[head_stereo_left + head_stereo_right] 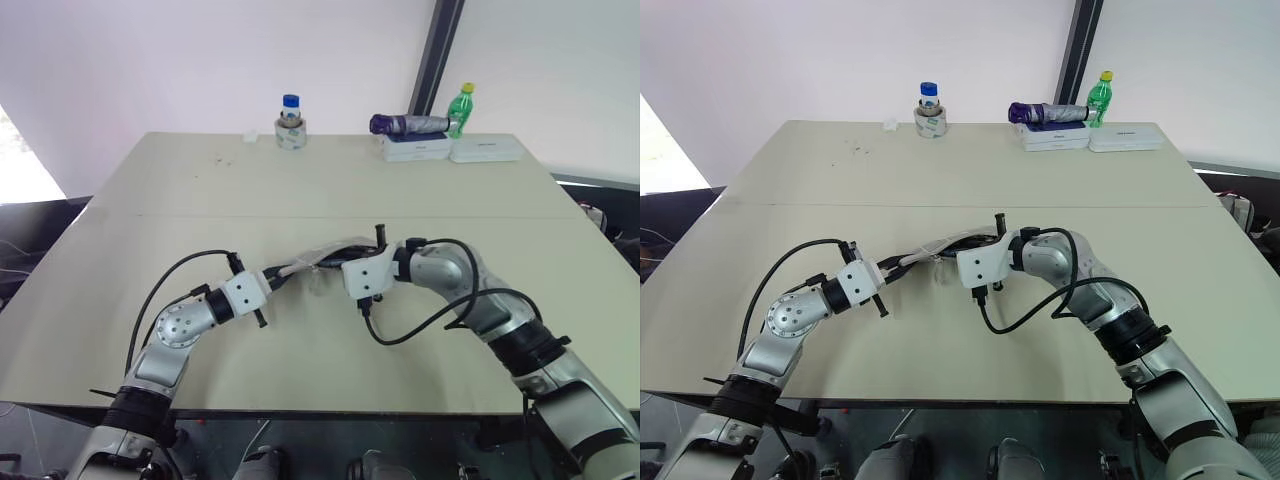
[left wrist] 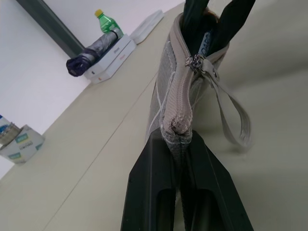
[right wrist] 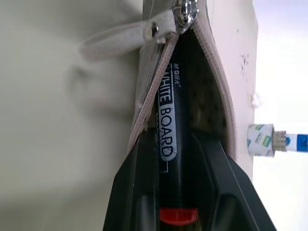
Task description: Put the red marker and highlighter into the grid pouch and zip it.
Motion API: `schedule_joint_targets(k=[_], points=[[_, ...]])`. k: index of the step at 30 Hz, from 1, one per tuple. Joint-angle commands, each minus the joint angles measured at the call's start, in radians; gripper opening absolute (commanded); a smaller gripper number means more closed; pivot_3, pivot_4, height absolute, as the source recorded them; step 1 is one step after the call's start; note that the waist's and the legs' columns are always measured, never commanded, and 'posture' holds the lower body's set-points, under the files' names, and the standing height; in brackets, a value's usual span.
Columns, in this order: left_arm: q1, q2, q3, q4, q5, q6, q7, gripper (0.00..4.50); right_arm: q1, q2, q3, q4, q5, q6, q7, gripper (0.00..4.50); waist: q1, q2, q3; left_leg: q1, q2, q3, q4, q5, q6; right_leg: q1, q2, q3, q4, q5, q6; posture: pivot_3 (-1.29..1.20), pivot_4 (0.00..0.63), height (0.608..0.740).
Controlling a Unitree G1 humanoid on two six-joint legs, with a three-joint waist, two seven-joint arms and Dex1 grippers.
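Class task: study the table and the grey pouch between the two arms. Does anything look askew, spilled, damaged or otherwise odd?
Nothing looks spilled or damaged. The flat grey grid pouch is held off the table by its closed end in the left gripper, its zipper partly open, while the right gripper slides the red-and-black marker in.

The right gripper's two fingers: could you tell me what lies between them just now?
In the right wrist view, the red marker lies between the right gripper's fingers, its front end already inside the open mouth of the grid pouch.

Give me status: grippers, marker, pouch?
Left gripper shut on grid pouch end. Right gripper holds red marker, feeding it into the open mouth. Zipper still open. Nothing in the way.
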Motion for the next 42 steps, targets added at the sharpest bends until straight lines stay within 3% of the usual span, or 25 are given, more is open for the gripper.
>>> schedule_joint_targets(k=[1,3,6,13,17,20,24,32,41,42], points=[[-0.008,0.000,0.003,-0.028,-0.019,-0.020,-0.002,0.00,-0.023,0.003,-0.058,-0.024,0.073,-0.016,0.016,1.41,0.002,0.000,0.000,0.000,0.000,0.000,0.000,0.000,0.000,0.000,0.000,0.000,0.000,0.000,0.000,0.00,0.150,0.737],[-0.003,0.000,0.009,-0.031,-0.024,-0.015,0.000,0.00,-0.024,-0.008,-0.065,-0.023,0.074,-0.016,0.016,2.22,0.001,0.000,0.000,0.000,0.000,0.000,0.000,0.000,0.000,0.000,0.000,0.000,0.000,0.000,0.000,0.00,0.150,0.737],[0.004,-0.001,0.016,-0.033,-0.030,-0.011,0.004,0.00,-0.021,-0.036,-0.074,-0.021,0.061,-0.054,0.008,3.79,0.000,0.000,0.000,0.000,0.000,0.000,0.000,0.000,0.000,0.000,0.000,0.000,0.000,0.000,0.000,0.00,0.150,0.737],[0.013,-0.005,0.031,-0.030,-0.039,0.009,0.025,0.00,0.050,-0.076,-0.212,-0.159,0.292,0.134,0.127,3.79,0.002,0.000,0.000,0.000,0.000,0.000,0.000,0.000,0.001,0.001,0.000,0.000,0.000,0.000,0.000,0.00,0.150,0.737],[0.008,-0.010,0.037,-0.017,-0.021,0.020,0.057,0.00,0.109,0.001,-0.350,-0.291,0.534,0.499,0.114,3.79,0.000,0.000,0.000,0.002,0.000,-0.001,0.000,-0.001,0.002,0.003,0.000,0.000,0.001,0.000,0.000,0.00,0.150,0.737],[-0.003,-0.017,0.033,-0.004,-0.012,0.027,0.078,0.00,0.244,0.017,-0.378,-0.472,0.763,0.813,0.156,3.79,0.005,0.000,0.000,0.004,0.000,-0.002,0.000,-0.001,0.002,0.005,0.000,0.000,0.000,0.000,0.000,0.00,0.150,0.737],[-0.018,-0.028,0.014,-0.007,-0.012,0.031,0.078,0.00,0.366,0.102,-0.335,-0.558,0.826,0.938,0.052,3.79,-0.001,0.000,0.000,0.004,0.000,-0.003,0.000,-0.002,0.003,0.005,-0.001,-0.002,-0.001,0.000,0.000,0.00,0.150,0.737],[-0.010,-0.034,-0.006,-0.046,0.001,0.042,0.071,0.00,0.324,0.356,-0.260,-0.350,0.734,0.847,-0.198,3.79,-0.001,0.000,-0.001,0.004,0.000,-0.003,0.000,-0.001,0.002,0.004,0.000,-0.001,0.001,0.001,-0.002,0.00,0.150,0.737],[-0.001,-0.032,-0.010,-0.069,0.011,0.053,0.080,0.00,0.239,0.512,-0.256,-0.144,0.714,0.720,-0.274,3.79,-0.001,0.000,-0.001,0.004,0.000,-0.002,0.000,-0.001,0.002,0.004,0.000,-0.001,0.000,0.001,-0.002,0.00,0.150,0.737],[-0.001,-0.033,-0.009,-0.070,0.011,0.054,0.082,0.00,0.238,0.517,-0.261,-0.141,0.720,0.720,-0.275,3.56,0.000,0.000,-0.001,0.004,0.000,-0.002,0.000,-0.001,0.002,0.004,0.000,-0.001,0.000,0.001,-0.002,0.00,0.150,0.737]])
